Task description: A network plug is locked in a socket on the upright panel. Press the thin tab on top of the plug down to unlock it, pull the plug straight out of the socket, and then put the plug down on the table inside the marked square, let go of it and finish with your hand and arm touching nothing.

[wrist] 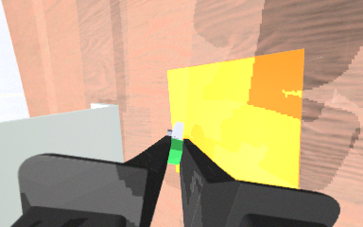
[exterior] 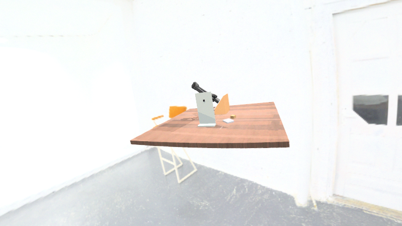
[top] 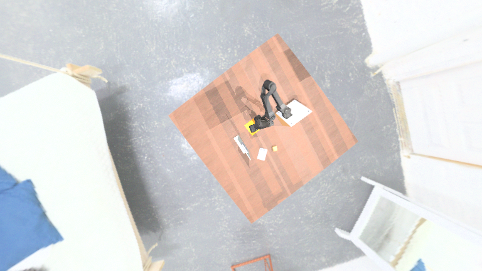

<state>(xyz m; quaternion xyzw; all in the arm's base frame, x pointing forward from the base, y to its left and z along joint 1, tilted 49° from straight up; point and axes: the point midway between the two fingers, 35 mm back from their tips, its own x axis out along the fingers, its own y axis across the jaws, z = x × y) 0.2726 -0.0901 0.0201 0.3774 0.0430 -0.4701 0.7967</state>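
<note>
My gripper (wrist: 176, 143) (top: 252, 129) is shut on the plug (wrist: 178, 130), a small white piece with a green part between the fingertips. The plug is out of the socket and held above the table. In the wrist view it appears over the left edge of the yellow marked square (wrist: 213, 92) (top: 247, 127); its exact height cannot be told. The arm covers part of the square in the top view. The upright pale panel (wrist: 61, 147) (top: 241, 143) (exterior: 204, 109) stands beside the square, with a dark opening (exterior: 203, 100) near its top. The plug's tab is too small to make out clearly.
A white flat plate (top: 262, 154) (exterior: 228, 121) and a small yellow block (top: 274, 148) (exterior: 233, 116) lie on the table (top: 298, 161) (exterior: 252, 134) near the panel. The arm's base stands on a white board (top: 301, 111) with an orange side (exterior: 223, 106).
</note>
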